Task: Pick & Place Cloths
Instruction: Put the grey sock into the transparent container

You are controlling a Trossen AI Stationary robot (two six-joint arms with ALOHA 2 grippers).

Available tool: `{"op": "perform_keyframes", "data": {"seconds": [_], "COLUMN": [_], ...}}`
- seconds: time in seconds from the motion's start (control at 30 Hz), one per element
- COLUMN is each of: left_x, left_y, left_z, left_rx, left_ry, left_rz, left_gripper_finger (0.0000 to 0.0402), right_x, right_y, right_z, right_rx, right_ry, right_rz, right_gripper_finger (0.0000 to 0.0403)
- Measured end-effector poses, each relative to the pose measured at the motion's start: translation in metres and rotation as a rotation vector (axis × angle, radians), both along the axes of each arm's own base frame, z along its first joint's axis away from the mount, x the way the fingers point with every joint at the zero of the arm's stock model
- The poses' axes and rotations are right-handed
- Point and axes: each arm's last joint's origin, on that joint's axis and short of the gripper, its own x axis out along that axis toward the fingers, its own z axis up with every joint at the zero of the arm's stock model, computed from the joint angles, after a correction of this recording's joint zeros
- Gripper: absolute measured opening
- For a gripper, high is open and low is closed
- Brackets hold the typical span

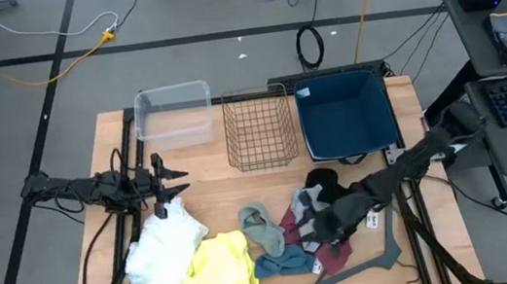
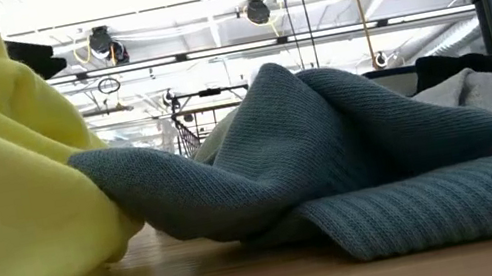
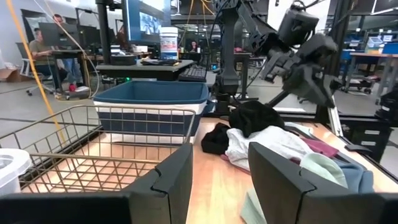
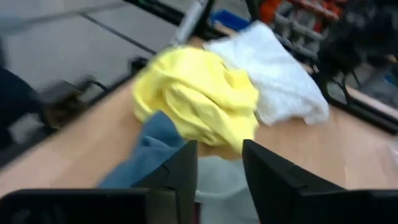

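The cloths lie in loose heaps on the near half of the wooden table (image 1: 210, 182): a white one (image 1: 164, 247), a yellow one (image 1: 219, 269), a grey-green one (image 1: 259, 222), a blue one (image 1: 284, 261), a maroon one (image 1: 294, 223) and a black one (image 1: 327, 181). My right gripper (image 4: 219, 171) is open above the middle heap (image 1: 315, 222), with nothing between its fingers; the yellow cloth (image 4: 199, 99) and the white cloth (image 4: 273, 74) lie ahead of it. My left gripper (image 1: 172, 182) stands open at the left, beyond the white cloth, holding nothing (image 3: 221, 180).
Along the far edge stand a clear plastic bin (image 1: 174, 113), a wire basket (image 1: 259, 126) and a blue bin (image 1: 346, 110). A dark grey hanger (image 1: 367, 259) lies near the front right. Bare wood shows between the bins and the heaps.
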Motion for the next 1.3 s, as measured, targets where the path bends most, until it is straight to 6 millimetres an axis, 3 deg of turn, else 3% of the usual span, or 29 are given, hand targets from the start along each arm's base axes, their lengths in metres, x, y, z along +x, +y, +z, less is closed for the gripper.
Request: {"op": "perform_keyframes", "data": {"seconds": [0.23,0.5,0.67,1.3], "left_x": [0.0,-0.001,-0.001,0.0], "left_y": [-0.002,-0.003,-0.003,-0.003], "left_z": [0.0,0.0,0.0,0.0], "left_rx": [-0.001,-0.003,-0.003,-0.003], "left_ry": [0.0,-0.001,-0.001,0.0], "left_rz": [-0.024,-0.034,-0.034,-0.033], "left_gripper_finger": [0.0157,0.0157,0.0157,0.0157], "right_x": [0.027,0.032,0.032,0.035], "right_y": [-0.011,-0.017,-0.016,-0.02], "right_z": [-0.022,-0.038,-0.046,-0.047], "right_rx": [0.032,0.157,0.197,0.391], "right_ry": [0.079,0.185,0.232,0.288], "right_rz": [-0.129,-0.184,-0.207,-0.24], "right_gripper_finger": [0.0204,0.026,0.0267,0.0266]}}
